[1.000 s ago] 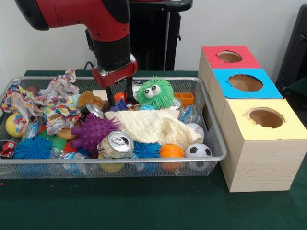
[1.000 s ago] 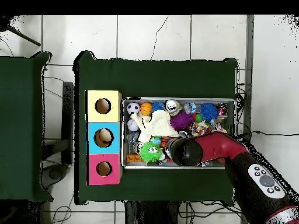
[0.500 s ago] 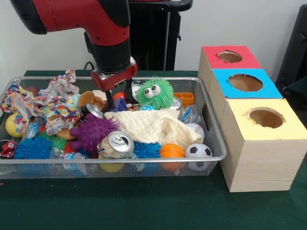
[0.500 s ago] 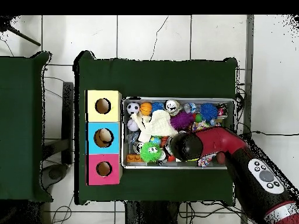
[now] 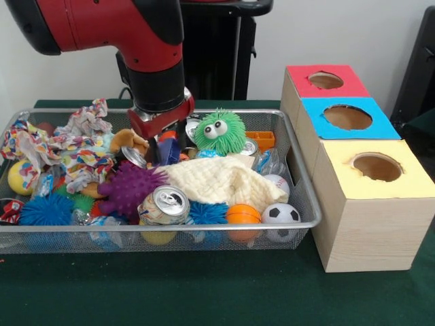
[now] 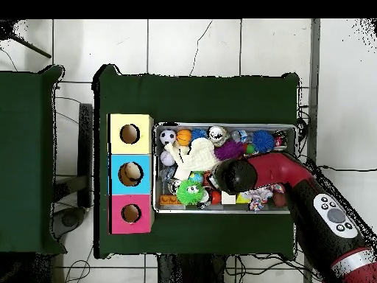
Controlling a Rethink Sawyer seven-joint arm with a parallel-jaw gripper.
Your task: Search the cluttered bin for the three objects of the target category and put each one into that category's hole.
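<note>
- Bin (image 5: 302, 221) sat on the green table (image 5: 204, 292), crammed with balls, a can (image 5: 165, 204), a cream cloth (image 5: 217, 180) and a green furry toy (image 5: 219, 132).
- Gripper (image 5: 162, 144) reached down into the clutter beside the furry toy; it was wide open.
- Boxes (image 5: 353, 156) with holes stood just beside the bin.

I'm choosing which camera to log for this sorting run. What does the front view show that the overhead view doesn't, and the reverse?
Only the front view shows the gripper reaching into the clutter beside the purple spiky ball, and the can's pull-tab top. Only the overhead view shows something pale lying inside the blue box's hole, plus the tiled floor around the table. Both show the wire bin, the green fuzzy toy, the cream cloth, the soccer ball and the red, blue and yellow boxes.
</note>
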